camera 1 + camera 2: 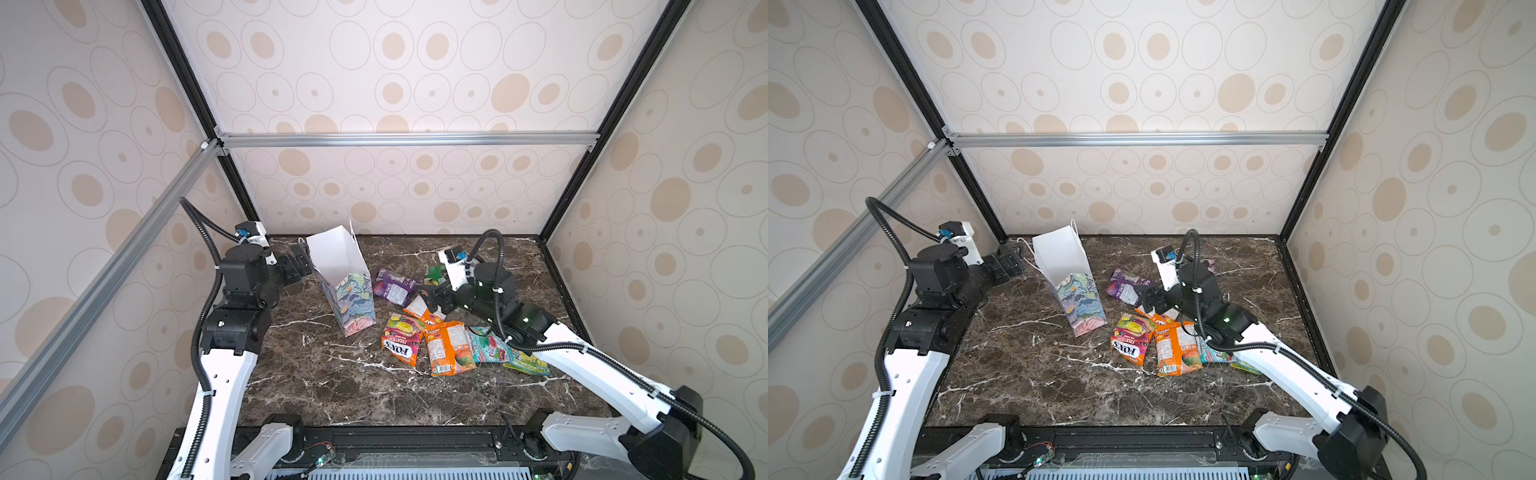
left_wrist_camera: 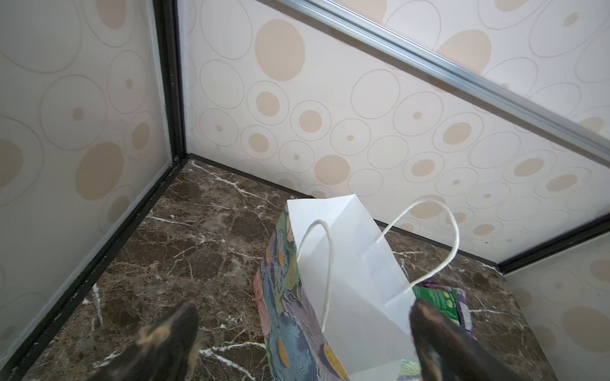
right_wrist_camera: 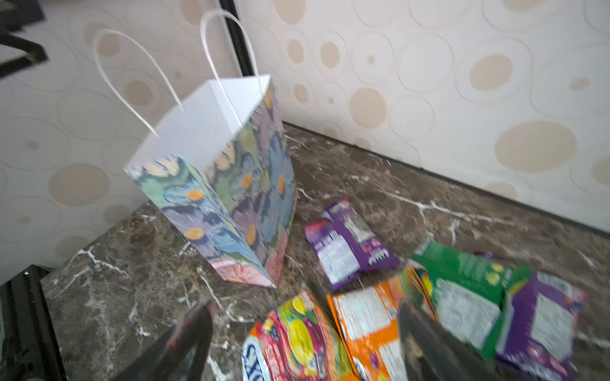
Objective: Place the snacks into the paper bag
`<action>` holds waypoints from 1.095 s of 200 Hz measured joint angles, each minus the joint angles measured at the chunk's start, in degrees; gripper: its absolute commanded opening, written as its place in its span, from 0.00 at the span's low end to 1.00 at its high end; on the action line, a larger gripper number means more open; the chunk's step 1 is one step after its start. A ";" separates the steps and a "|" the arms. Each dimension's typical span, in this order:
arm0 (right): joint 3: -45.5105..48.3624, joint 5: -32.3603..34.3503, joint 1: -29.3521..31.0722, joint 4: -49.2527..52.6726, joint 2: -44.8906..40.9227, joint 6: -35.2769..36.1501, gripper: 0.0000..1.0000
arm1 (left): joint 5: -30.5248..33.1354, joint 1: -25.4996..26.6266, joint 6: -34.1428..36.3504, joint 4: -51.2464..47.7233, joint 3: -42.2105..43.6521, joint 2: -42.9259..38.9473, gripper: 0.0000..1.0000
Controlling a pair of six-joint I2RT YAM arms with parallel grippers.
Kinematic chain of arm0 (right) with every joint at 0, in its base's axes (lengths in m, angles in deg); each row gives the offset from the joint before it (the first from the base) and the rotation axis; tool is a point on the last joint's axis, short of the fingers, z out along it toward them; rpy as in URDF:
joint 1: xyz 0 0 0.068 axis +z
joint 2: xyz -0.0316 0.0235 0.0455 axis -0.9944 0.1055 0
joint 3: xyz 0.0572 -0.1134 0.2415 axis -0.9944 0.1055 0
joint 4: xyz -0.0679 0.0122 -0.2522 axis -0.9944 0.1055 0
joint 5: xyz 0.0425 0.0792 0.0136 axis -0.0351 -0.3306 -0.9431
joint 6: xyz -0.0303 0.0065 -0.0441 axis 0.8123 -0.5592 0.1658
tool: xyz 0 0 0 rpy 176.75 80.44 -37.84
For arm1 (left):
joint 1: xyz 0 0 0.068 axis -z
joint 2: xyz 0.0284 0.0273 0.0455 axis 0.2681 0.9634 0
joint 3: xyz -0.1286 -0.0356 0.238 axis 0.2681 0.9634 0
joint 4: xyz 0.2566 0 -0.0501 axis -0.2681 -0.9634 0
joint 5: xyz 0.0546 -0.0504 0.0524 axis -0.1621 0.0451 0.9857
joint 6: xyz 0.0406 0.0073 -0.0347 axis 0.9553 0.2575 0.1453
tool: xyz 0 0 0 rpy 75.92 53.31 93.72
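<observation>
Standing upright in the far left part of the counter [image 1: 332,395], the one paper bag [image 1: 351,301] has its long axis vertical and its white mouth facing up, with two cord handles [image 2: 325,264] rising from the rim. Just left of it, near the far left corner, the left gripper [image 1: 300,262] has its jaws spread wide and empty.

Right of the bag, eight snacks [image 1: 1177,349] lie flat across the middle toward the right edge:
- Two are purple: the purple packet [image 1: 392,287] nearest the bag and a second purple packet [image 3: 541,316].
- One is a green packet [image 1: 435,274].
- Two are orange: a small orange packet [image 1: 419,308] and a large orange packet [image 1: 449,349].
- One is a red-and-yellow FOX'S packet [image 1: 401,340].
- One is a teal packet [image 1: 488,347].
- One is a yellow-green packet [image 1: 525,362].

The FOX'S and large orange packets run lengthwise from far to near.

The right gripper [image 1: 432,297] hovers over the small orange packet. Its jaws are parted wide and pinch nothing.
</observation>
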 measured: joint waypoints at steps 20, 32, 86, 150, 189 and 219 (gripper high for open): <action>-8.31 2.54 4.02 -2.29 7.69 0.35 0.87 | -1.55 0.00 0.44 -0.85 -0.35 1.81 1.00; -12.50 4.28 6.03 -3.93 12.13 0.59 0.87 | -2.32 0.00 0.66 -1.84 -0.33 2.58 1.00; -33.94 10.93 9.35 -2.82 33.44 2.56 0.81 | -3.96 0.00 2.97 -2.89 -0.33 0.68 1.00; -47.23 14.38 9.20 1.25 43.56 3.89 0.50 | -5.75 0.00 4.15 -3.28 0.00 -0.24 1.00; -48.30 14.78 9.33 2.12 43.93 4.09 0.09 | -6.10 0.00 5.11 -3.28 0.00 0.42 1.00; -47.39 15.26 9.92 1.42 43.63 3.52 0.05 | -4.39 0.00 6.12 -3.54 -0.13 2.43 1.00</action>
